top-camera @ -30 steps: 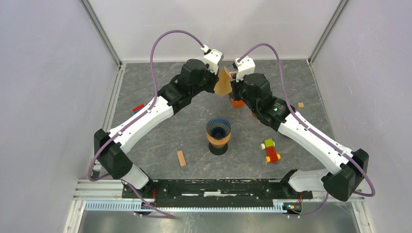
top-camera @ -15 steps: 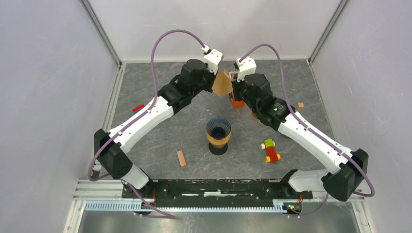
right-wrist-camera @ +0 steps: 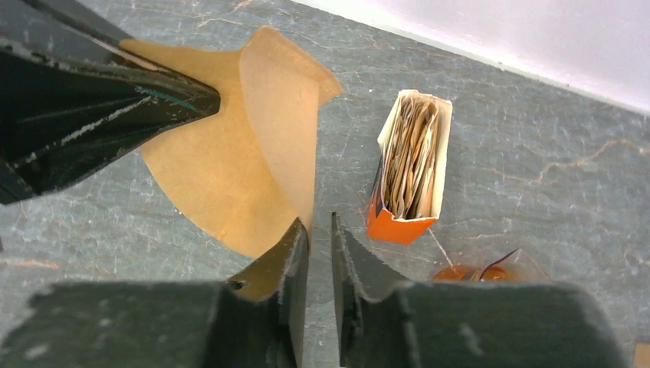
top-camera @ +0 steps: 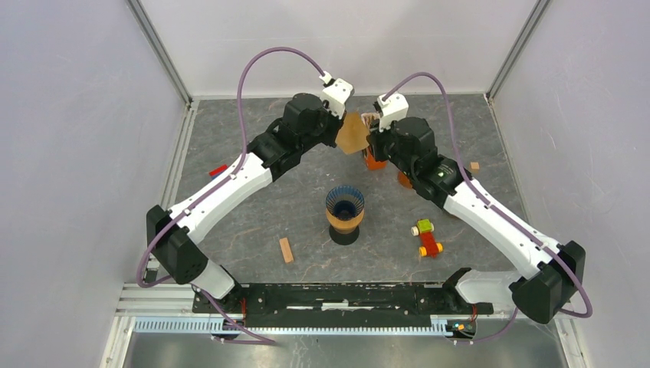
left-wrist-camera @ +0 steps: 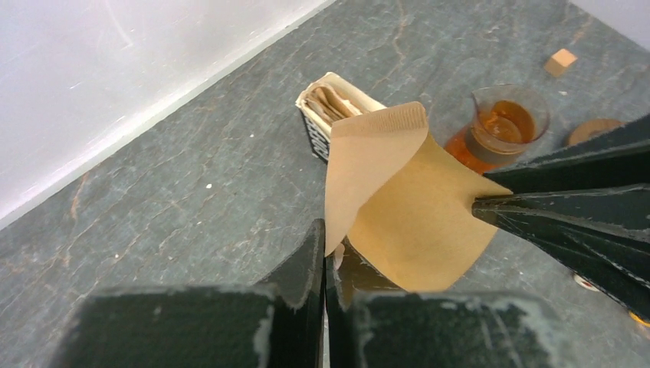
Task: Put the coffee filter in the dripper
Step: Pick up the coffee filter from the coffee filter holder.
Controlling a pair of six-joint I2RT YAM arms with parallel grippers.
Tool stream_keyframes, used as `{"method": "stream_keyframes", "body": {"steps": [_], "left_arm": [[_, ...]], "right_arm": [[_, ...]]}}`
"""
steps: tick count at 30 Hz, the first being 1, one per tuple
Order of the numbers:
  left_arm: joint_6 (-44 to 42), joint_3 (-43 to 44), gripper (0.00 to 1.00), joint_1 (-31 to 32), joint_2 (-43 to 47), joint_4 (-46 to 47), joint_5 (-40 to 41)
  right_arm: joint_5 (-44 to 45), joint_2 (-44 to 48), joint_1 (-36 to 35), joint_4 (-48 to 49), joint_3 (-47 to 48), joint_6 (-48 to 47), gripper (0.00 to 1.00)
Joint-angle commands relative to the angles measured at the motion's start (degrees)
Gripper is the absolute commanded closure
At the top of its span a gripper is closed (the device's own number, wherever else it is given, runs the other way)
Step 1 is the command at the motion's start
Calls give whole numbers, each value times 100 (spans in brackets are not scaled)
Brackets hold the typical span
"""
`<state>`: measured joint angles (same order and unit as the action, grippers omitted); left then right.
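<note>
Top external: grey stone table (top-camera: 253,222) is walled by pale panels (top-camera: 69,153); coffee filter (top-camera: 352,132) is pinched by left gripper (left-wrist-camera: 323,230); right gripper (right-wrist-camera: 320,222) is narrowly parted.

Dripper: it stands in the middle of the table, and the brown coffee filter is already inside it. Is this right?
Not quite. The dripper does stand in the middle of the table, but it is empty: the coffee filter is held up at the back, pinched by the left hand. The top external view shows this.
</note>
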<state>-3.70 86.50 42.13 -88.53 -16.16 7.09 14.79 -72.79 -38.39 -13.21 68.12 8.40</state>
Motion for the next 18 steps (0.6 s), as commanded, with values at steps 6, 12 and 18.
{"method": "stream_keyframes", "body": {"steps": [6, 12, 18], "left_arm": [[30, -68, 98, -3, 482, -18, -1203], [72, -148, 98, 23, 526, -23, -1414], [-242, -157, 98, 174, 538, -105, -1487]], "right_arm": [[-1139, 614, 121, 436, -93, -1104, 54], [-1462, 678, 183, 415, 15, -1224, 40], [-1263, 536, 183, 259, 280, -1376, 40]]}}
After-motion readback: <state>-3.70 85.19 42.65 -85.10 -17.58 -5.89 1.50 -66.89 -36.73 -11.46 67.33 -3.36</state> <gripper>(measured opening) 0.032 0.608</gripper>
